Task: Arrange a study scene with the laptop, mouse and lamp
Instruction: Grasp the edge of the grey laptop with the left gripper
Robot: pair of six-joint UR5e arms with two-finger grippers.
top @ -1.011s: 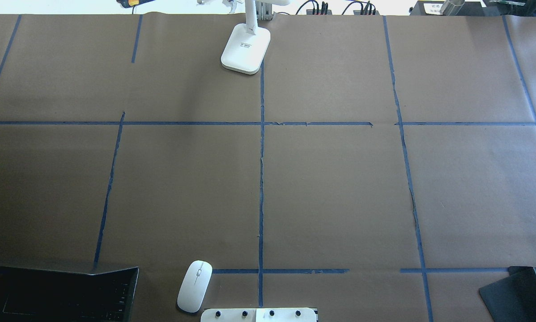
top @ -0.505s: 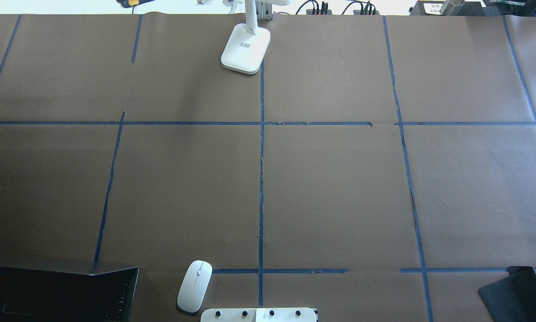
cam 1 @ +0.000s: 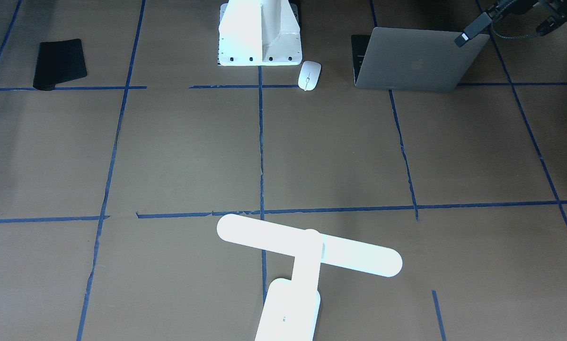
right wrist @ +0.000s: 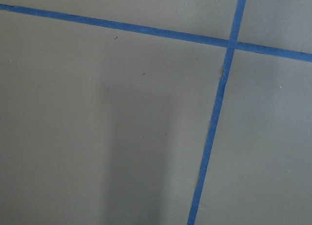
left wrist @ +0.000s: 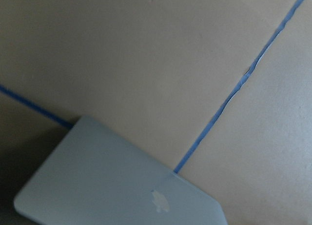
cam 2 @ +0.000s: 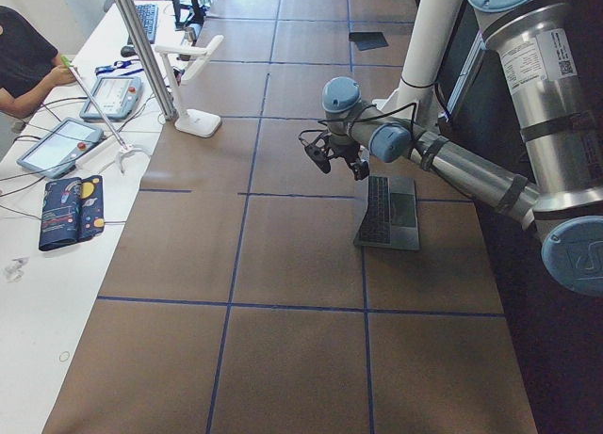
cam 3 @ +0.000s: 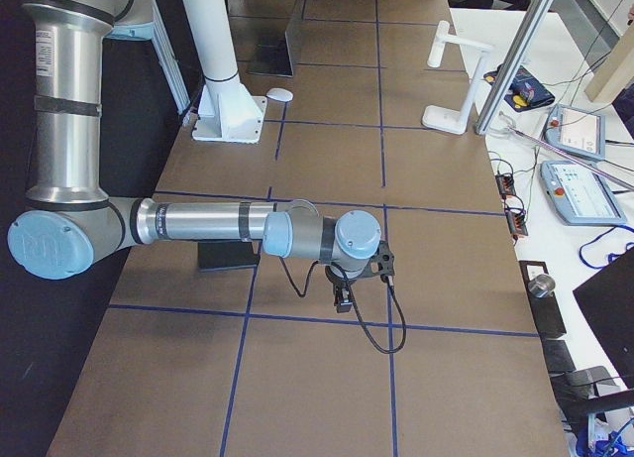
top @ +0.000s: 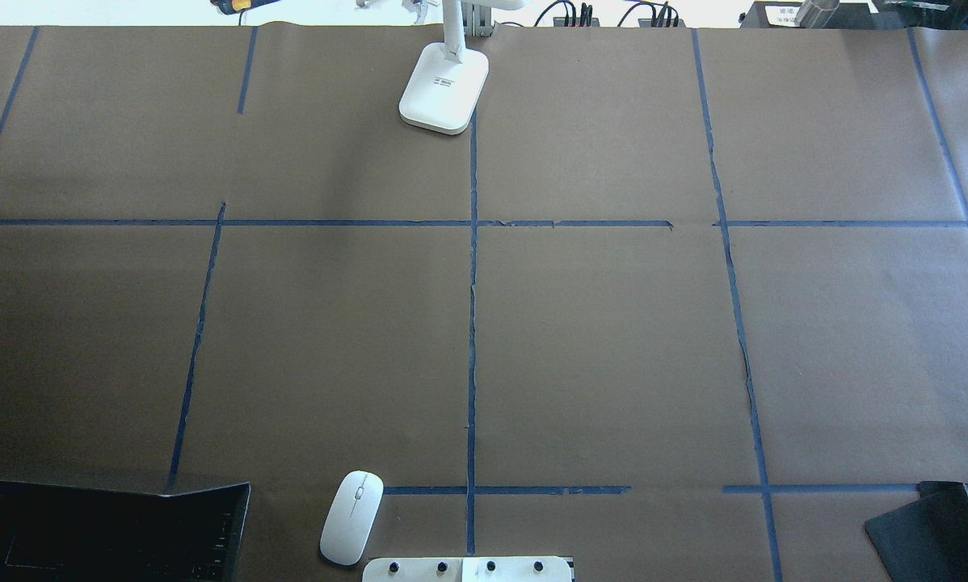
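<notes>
The laptop (cam 1: 413, 59) stands open at the robot's near left, with its silver lid and apple logo facing away from the robot; it also shows in the overhead view (top: 112, 533) and the left wrist view (left wrist: 122, 186). The mouse (cam 1: 309, 75) lies beside it, next to the pedestal, and also shows overhead (top: 352, 517). The lamp (cam 1: 307, 251) stands at the far table edge, with its base (top: 444, 87) on the centre line. My left gripper (cam 2: 334, 159) hovers above and beyond the laptop lid; one dark finger (cam 1: 472, 29) shows by the lid's top corner. My right gripper (cam 3: 342, 298) hangs well above bare paper. Both grippers are open.
A white bolted pedestal (cam 1: 260, 33) stands at the robot's base. A black mat (cam 1: 60, 64) lies at the near right corner. Blue tape lines divide the brown paper. Tablets, cables and a metal post (cam 3: 515, 70) are beyond the far edge.
A dark tip of the left gripper has come into the overhead view at its left edge and moved slightly down. The laptop, mouse and lamp have not moved.
</notes>
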